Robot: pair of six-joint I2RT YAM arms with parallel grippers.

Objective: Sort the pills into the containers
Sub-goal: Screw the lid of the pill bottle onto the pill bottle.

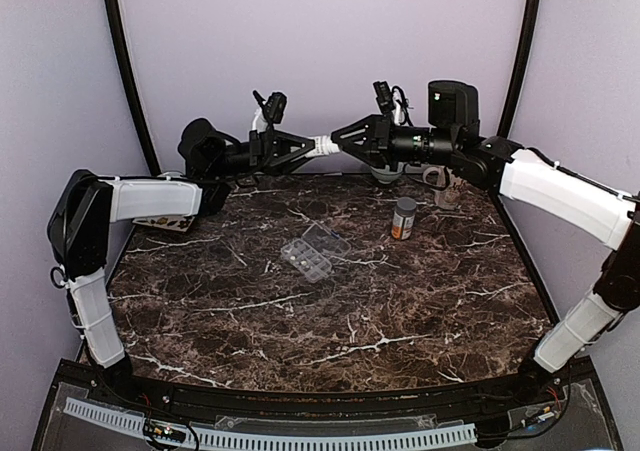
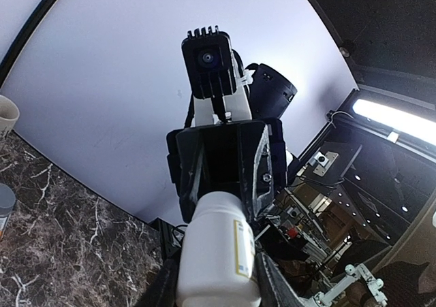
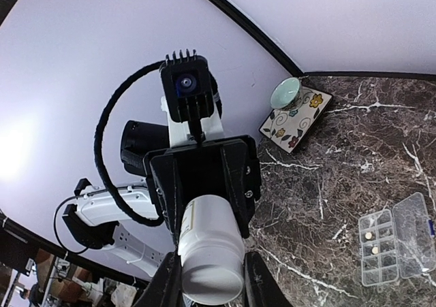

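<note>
You had the marbled table [image 1: 330, 321] beneath both arms, which met in the air over its far edge. The clear organiser box [image 1: 312, 253] lay near the table's middle with its lid open, well apart from both grippers. The amber bottle [image 1: 403, 218] stood upright to its right. Your left gripper [image 1: 308, 149] and right gripper [image 1: 338, 142] were each clamped partway closed on opposite ends of one white bottle [image 2: 218, 252]. A few small pills [image 3: 368, 235] sat in the box's compartments [image 3: 377, 252].

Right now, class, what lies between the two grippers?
A white bottle, held end to end by the left gripper and right gripper; the top view shows it.
</note>
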